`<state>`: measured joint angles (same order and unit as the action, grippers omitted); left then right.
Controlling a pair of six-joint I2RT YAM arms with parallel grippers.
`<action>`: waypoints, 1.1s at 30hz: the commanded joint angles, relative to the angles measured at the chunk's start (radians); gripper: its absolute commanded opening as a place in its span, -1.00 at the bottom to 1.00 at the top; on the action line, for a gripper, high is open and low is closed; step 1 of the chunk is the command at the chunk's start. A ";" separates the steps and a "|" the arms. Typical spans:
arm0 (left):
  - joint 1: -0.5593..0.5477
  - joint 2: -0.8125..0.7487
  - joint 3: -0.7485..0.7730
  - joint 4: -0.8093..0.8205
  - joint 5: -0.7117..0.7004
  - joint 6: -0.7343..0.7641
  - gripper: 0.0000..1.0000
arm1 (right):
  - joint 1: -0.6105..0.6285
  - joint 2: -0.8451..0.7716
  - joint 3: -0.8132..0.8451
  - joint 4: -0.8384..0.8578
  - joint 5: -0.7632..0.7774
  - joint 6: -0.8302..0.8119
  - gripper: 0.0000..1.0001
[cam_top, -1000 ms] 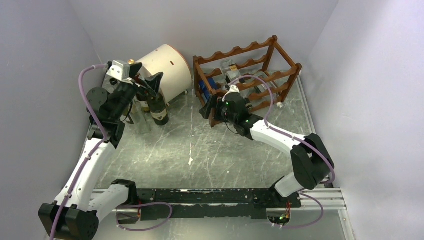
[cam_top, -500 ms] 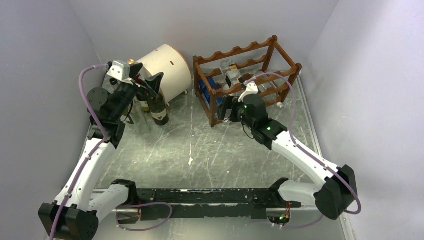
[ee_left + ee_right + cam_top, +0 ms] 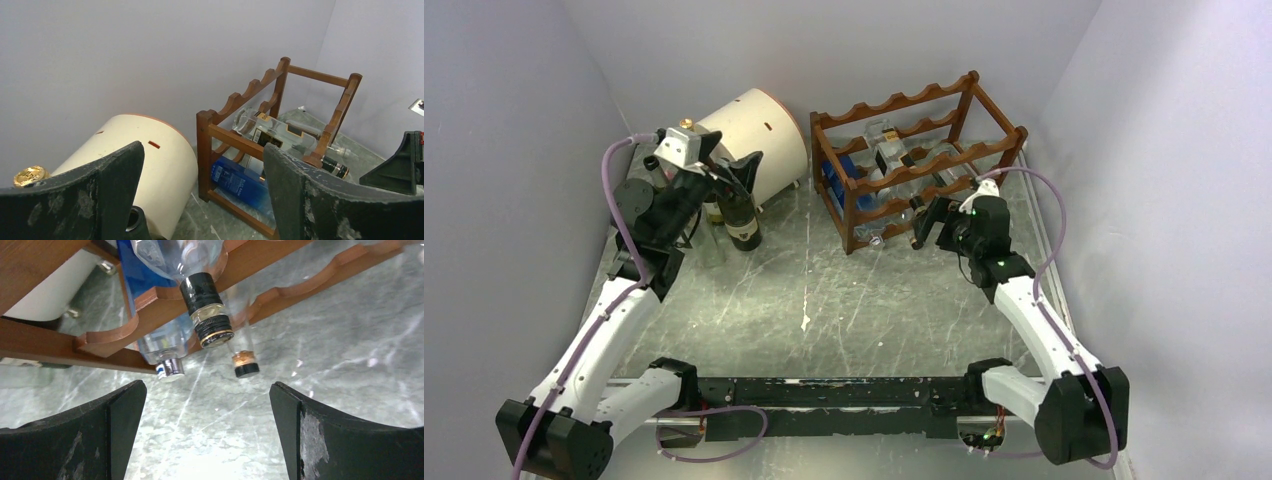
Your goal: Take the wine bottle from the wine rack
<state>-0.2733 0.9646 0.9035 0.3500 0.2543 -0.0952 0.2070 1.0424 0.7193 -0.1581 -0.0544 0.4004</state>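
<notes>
The reddish-brown wooden wine rack (image 3: 904,165) stands at the back right and holds several bottles lying down. Among them are a clear bottle with a dark label (image 3: 890,150) and a blue one (image 3: 835,180). My right gripper (image 3: 932,222) is open and empty, just in front of the rack's low front rail. In the right wrist view three necks poke out above my right gripper (image 3: 205,440): a black-and-gold cap (image 3: 210,320), a cork stopper (image 3: 246,365) and a silver cap (image 3: 169,369). My left gripper (image 3: 729,168) is open above a dark bottle (image 3: 742,215) standing on the table.
A cream cylindrical drum (image 3: 759,135) lies on its side left of the rack and also shows in the left wrist view (image 3: 150,160). The dark bottle's mouth (image 3: 132,220) sits by my left finger. Grey walls close in on three sides. The table is marbled grey-green.
My right arm has swung right along the rack's front, from its left post to the bottle necks at the right. My left gripper has shifted slightly right over the dark bottle.
</notes>
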 commanded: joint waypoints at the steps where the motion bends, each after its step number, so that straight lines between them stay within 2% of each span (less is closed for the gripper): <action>1: -0.020 -0.022 -0.013 0.025 -0.050 0.045 0.84 | -0.092 0.052 -0.054 0.195 -0.268 0.092 1.00; 6: -0.024 -0.022 -0.008 0.017 -0.062 0.058 0.84 | -0.194 0.156 -0.126 0.445 -0.442 0.218 1.00; 14: -0.029 -0.017 -0.007 0.014 -0.064 0.071 0.84 | -0.212 0.332 -0.146 0.738 -0.527 0.339 0.94; 24: -0.029 -0.023 -0.008 0.021 -0.054 0.059 0.85 | -0.213 0.496 -0.131 0.931 -0.577 0.436 0.49; 33: -0.029 -0.021 -0.011 0.020 -0.063 0.064 0.86 | -0.217 0.557 -0.086 0.960 -0.604 0.443 0.14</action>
<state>-0.2966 0.9512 0.8925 0.3481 0.2039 -0.0380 0.0006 1.5909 0.5961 0.7380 -0.6277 0.8360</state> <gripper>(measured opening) 0.926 0.588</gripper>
